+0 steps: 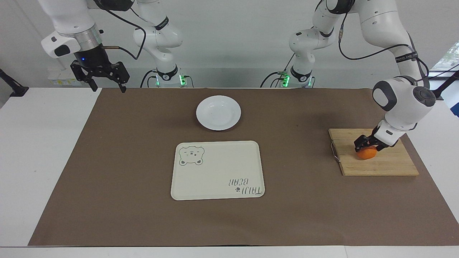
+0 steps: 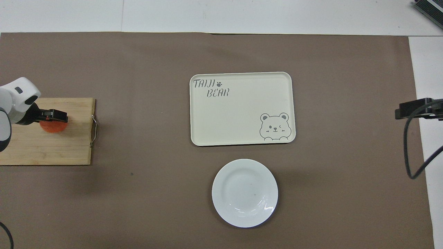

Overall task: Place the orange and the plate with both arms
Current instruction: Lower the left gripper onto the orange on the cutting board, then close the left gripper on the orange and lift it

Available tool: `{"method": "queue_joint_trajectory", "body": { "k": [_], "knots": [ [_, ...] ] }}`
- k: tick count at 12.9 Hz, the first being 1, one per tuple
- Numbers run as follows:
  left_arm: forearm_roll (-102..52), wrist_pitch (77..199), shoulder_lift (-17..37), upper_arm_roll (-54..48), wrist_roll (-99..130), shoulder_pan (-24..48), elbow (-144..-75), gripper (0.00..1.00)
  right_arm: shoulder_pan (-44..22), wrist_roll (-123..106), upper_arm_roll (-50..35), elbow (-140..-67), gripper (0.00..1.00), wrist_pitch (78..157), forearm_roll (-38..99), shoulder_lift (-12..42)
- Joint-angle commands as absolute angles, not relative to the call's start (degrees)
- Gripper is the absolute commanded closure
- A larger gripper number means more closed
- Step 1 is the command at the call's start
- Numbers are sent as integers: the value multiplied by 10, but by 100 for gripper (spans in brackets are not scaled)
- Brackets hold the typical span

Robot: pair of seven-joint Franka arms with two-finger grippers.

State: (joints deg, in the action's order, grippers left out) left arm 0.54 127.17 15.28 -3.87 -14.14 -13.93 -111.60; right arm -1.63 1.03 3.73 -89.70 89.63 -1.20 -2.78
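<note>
**Closing on the orange at the cutting board**

Brown paper covers our white table under a plain pale wall. From the facing view, our left gripper sits low on the orange, fingers straddling its top; we cannot tell whether they have closed. The orange rests on the wooden cutting board at the left arm's end. We judge the grasp goes best by sinking to the fruit's widest part and squeezing gently, so it does not roll. Our right gripper waits, spread open, over the table's edge.

From overhead, the left gripper covers the orange. The plate holds nothing and lies nearer to us than the bear tray, also bare. Only the right gripper tip shows.
</note>
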Motion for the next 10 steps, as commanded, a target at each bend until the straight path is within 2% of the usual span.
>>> {"method": "queue_joint_trajectory", "body": {
  "k": [1,2,3,4,5,6,10],
  "knots": [
    [-1,1307,167,-43,-173,-151,-1131,0,-11,21,33,-891,0,892,-9,-27],
    [-1,1306,167,-43,-174,-151,-1130,0,-11,21,33,-891,0,892,-8,-27],
    [-1,1303,167,-43,-179,-151,-1130,8,-10,21,33,-891,0,892,-9,-27],
    [-1,1299,166,-43,-187,-151,-1130,64,-10,21,33,-891,0,892,-9,-27],
    [-1,1296,166,-43,-187,-151,-1130,97,-10,21,33,-891,0,892,-9,-27],
    [-1,1295,166,-43,-186,-152,-1129,100,-10,21,33,-891,0,892,-9,-27],
    [-1,1280,165,-43,-186,-151,-1116,100,-10,21,33,-891,0,892,-9,-27]
  ]
}}
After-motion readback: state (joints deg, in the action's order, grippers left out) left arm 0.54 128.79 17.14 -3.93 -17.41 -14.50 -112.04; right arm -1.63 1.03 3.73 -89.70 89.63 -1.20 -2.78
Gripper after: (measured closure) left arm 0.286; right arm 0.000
